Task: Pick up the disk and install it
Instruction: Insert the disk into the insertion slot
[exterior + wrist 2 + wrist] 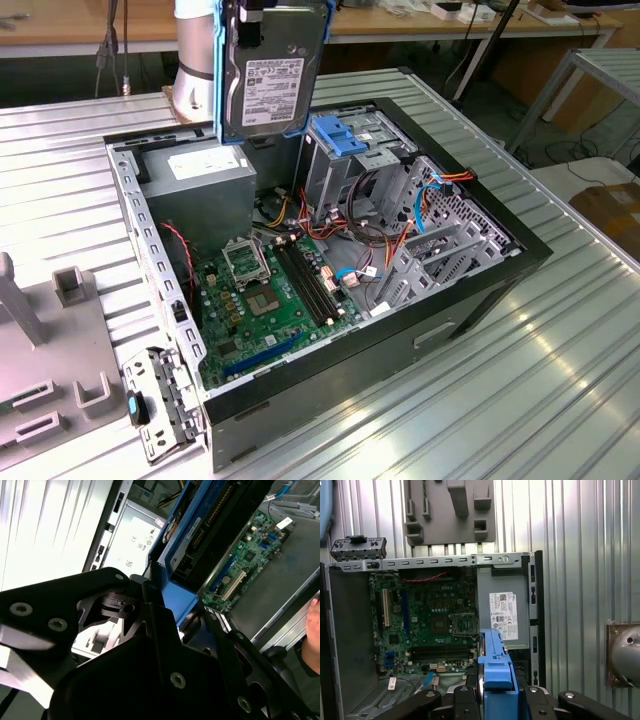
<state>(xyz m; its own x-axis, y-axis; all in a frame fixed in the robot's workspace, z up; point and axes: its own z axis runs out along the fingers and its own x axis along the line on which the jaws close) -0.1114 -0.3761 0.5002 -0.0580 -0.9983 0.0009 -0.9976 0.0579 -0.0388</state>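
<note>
We saw the gripper (496, 692) clamped on the blue edge rail of the disk (272, 75), which hung upright above the far end of the open computer case (480, 290) — and we judged that, gripped by one edge, it might tilt and jam against the drive cage (345, 170) or snag the cables (372, 238).

The gripper (179, 605) clamps the disk (215, 530) by its blue rail, with the green motherboard (250, 550) and the grey power supply (131, 542) beyond it; a person's hand (312, 625) is nearby.
</note>
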